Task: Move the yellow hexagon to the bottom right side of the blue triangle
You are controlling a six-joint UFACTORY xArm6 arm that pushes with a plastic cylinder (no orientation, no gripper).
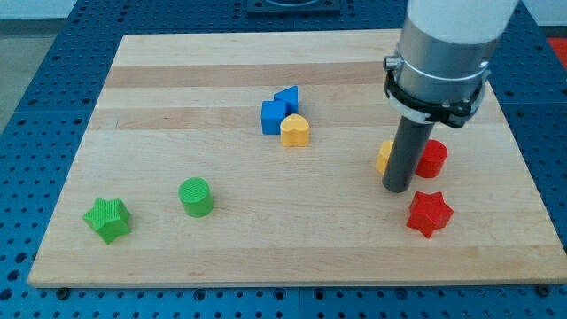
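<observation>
Right of centre on the worktop [177,115]: my tip [397,189] sits against the yellow hexagon [384,156], which is mostly hidden behind the rod. No pincer on this rig, only the rod, holding nothing. Red cylinder [433,159] is just right of the rod, red star [430,213] below right. Blue triangle [287,96] sits upper centre, touching a blue cube [274,116], with a yellow heart [295,130] beside them.

Risks: hexagon slipping off the tip on the leftward push; overshoot knocking the heart into the triangle cluster; rod dragging the red cylinder.
</observation>
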